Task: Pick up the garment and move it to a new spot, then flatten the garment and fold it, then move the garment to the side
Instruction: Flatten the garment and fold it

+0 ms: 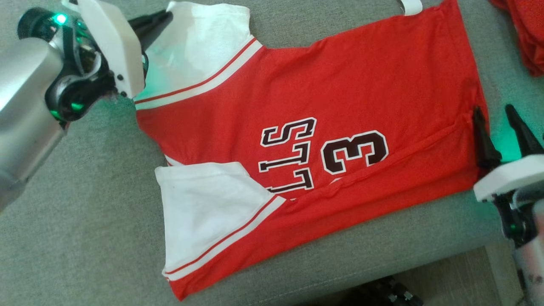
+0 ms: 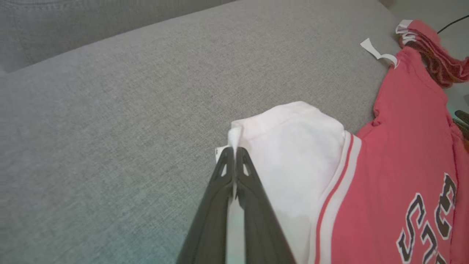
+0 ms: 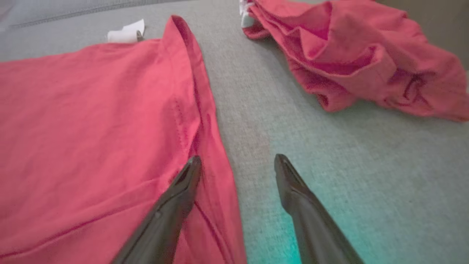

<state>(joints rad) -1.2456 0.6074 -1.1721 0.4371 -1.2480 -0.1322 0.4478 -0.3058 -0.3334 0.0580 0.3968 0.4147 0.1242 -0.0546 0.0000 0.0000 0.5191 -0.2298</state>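
Pinching the white sleeve [image 2: 293,146] tight, the left gripper [image 2: 233,157] should lift slowly so nothing slips. The red shirt [image 1: 361,85] lies on the grey couch [image 1: 85,191] with its near side folded over. The right gripper [image 1: 495,114] hangs wide open at the shirt's bottom edge; close it there too.

Grey woven sofa cushion [image 1: 85,212] underneath everything in the head view, and up at one o'clock there's a second red garment [image 1: 520,34], crumpled in a heap on that cushion. The right wrist view gets it closer: deep folds, a bit of white trim at its eleven o'clock end. Down at six o'clock, past the cushion's front edge, a dark object [image 1: 382,293], too blurred to name, on tan floor [image 1: 459,276]. Left wrist view, two o'clock: a thin black cable [image 2: 452,22].
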